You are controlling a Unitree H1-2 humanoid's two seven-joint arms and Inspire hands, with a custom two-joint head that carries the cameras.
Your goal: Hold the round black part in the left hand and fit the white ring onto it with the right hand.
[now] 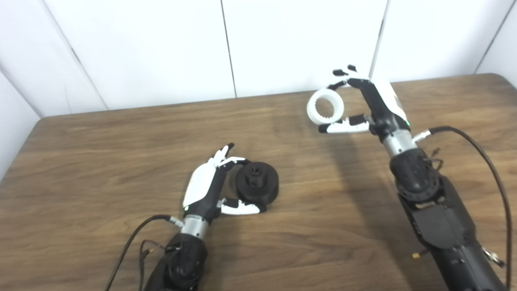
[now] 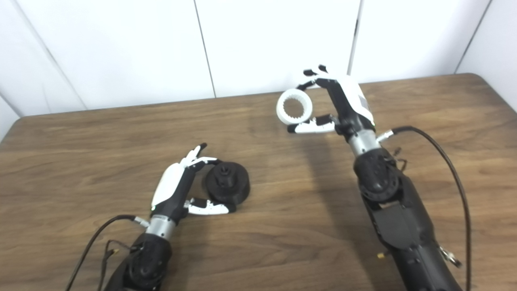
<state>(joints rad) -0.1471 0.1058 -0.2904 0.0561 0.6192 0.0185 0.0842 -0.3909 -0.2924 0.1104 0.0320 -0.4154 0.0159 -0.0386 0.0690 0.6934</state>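
Note:
The round black part (image 1: 258, 184) rests on the wooden table (image 1: 101, 182), left of the middle. My left hand (image 1: 206, 186) is closed around it, fingers on its far left edge and thumb against its near side. The white toothed ring (image 1: 311, 108) is held up above the far side of the table, pinched between the fingers and thumb of my right hand (image 1: 371, 105), its opening facing the camera. The ring is well apart from the black part, to its right and further back. Both also show in the right eye view: part (image 2: 227, 182), ring (image 2: 280, 110).
A black cable (image 1: 484, 153) loops from the right wrist over the table's right side. Another cable (image 1: 133, 238) trails from the left wrist near the front edge. A white panelled wall (image 1: 161, 48) stands behind the table's far edge.

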